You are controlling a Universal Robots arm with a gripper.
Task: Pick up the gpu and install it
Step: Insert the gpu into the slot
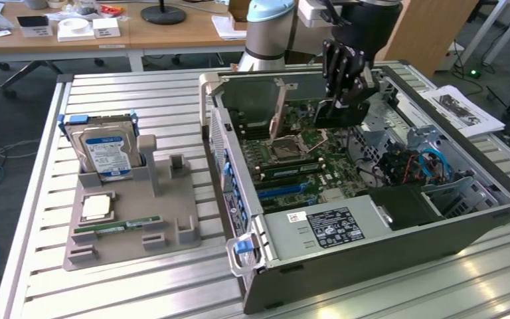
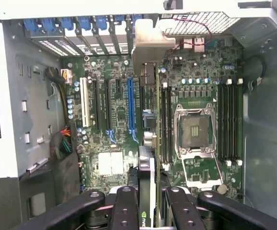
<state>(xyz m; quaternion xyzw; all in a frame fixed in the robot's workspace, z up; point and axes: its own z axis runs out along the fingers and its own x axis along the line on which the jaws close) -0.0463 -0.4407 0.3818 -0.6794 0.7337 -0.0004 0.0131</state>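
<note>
Install step, I'd say: the gripper (image 2: 150,197) is clamped on the gpu (image 2: 146,170), edge-down over the motherboard (image 2: 110,143), which now needs careful lining-up with a slot.

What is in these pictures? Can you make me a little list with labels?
Pincer: shut on the graphics card
Graphics card: held on edge over the green board
Green board: inside the open computer
Grey tray: holds a hard drive, a chip and a memory stick
Table: silver slats, under the computer and tray
</note>
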